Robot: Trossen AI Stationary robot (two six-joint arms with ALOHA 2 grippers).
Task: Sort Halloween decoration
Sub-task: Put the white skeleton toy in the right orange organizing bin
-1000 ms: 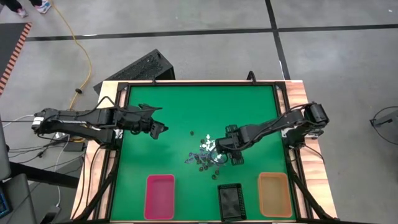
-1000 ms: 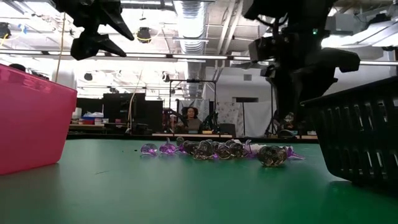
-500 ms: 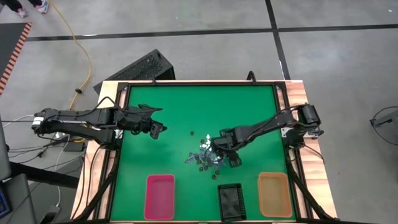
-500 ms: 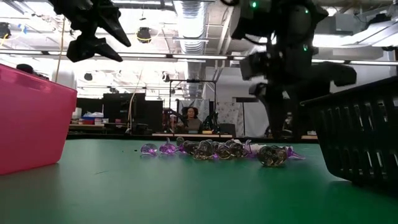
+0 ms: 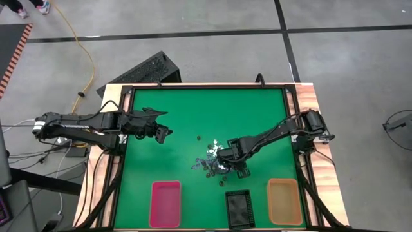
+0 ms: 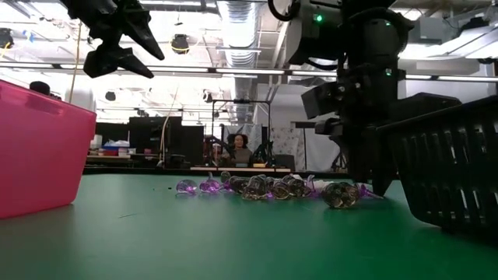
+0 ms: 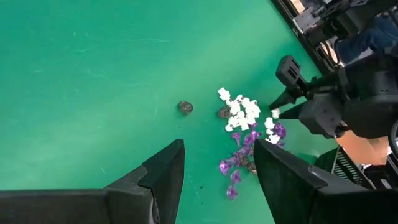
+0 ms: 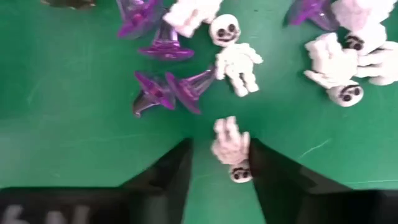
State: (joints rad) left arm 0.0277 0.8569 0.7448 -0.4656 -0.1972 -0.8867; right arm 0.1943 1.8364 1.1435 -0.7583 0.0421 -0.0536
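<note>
I have the right gripper half-open around a white skeleton; next, I pinch and lift it.

1. my left arm was dark and slim, with black cables looped along its links and a pale, whitish section near its base.
2. my right arm was the same dark build, with a boxy joint housing near its base.
3. a small green light glowed on the right arm's upper housing.
4. both pairs of fingers were matte black, wedge-shaped, flat-faced.
</note>
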